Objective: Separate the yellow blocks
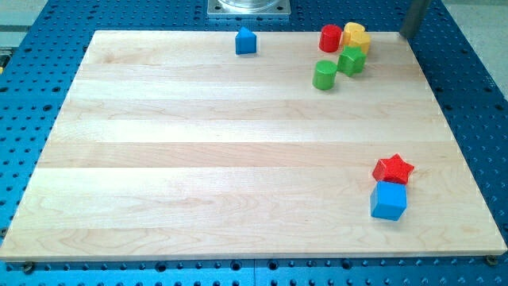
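Two yellow blocks [356,36] sit pressed together near the view's top right; their shapes are hard to make out. A red cylinder [330,37] touches them on the left. A green block [351,60] sits just below them, and a green cylinder [324,75] lies below and left of that. My tip [404,36] is at the board's top right corner, to the right of the yellow blocks and apart from them. Only the rod's lower part shows.
A blue house-shaped block [246,40] stands alone at the top middle. A red star [394,168] and a blue cube [389,200] touch at the lower right. The wooden board [198,159] lies on a blue perforated table [476,95].
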### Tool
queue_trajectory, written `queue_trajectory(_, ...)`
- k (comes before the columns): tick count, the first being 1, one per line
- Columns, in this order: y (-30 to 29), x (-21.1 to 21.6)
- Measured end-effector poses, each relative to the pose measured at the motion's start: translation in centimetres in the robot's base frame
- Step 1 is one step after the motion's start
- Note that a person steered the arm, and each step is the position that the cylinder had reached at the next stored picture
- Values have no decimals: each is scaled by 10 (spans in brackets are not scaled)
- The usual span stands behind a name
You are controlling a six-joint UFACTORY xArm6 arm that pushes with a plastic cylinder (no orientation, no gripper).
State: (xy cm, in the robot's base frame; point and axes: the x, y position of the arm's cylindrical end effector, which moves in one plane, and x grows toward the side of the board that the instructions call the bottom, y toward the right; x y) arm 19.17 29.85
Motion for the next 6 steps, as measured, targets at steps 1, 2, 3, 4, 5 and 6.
queue_trajectory(1, -52, 0)
queue_trajectory(2, -99, 18)
queue_trajectory(3, -139, 101)
queue_trajectory(4, -139, 126)
queue_trajectory(5, -118, 104)
queue_trajectory(6, -111, 88)
